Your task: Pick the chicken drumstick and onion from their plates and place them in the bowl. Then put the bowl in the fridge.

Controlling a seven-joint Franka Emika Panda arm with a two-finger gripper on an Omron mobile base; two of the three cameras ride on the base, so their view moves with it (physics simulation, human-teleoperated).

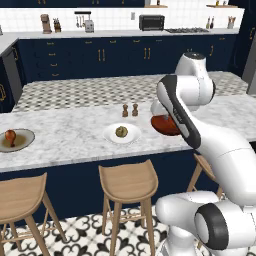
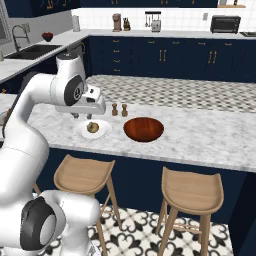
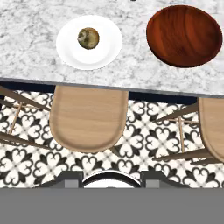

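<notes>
The marble surface (image 2: 200,135) carries everything, and nothing has yet gone into the bowl (image 2: 143,128), which sits empty at about 3 o'clock of the white plate (image 2: 93,130) in the right base view; so the first pick looks to be the step in hand, and I judge the onion (image 2: 92,127) the target, since the hand (image 2: 82,116) hangs above the surface's near edge just beside that plate; the chicken drumstick (image 1: 10,135) lies well apart on the grey-rimmed plate (image 1: 16,139), at 9 o'clock along the surface in the left base view; the next move calls for carrying the hand forward over the onion, then lowering with the jaws straddling it; in the hand view the onion (image 3: 88,38) sits at 11 o'clock, at about the plate's centre; the hand holds and touches nothing; how far its jaws stand apart I cannot tell.
</notes>
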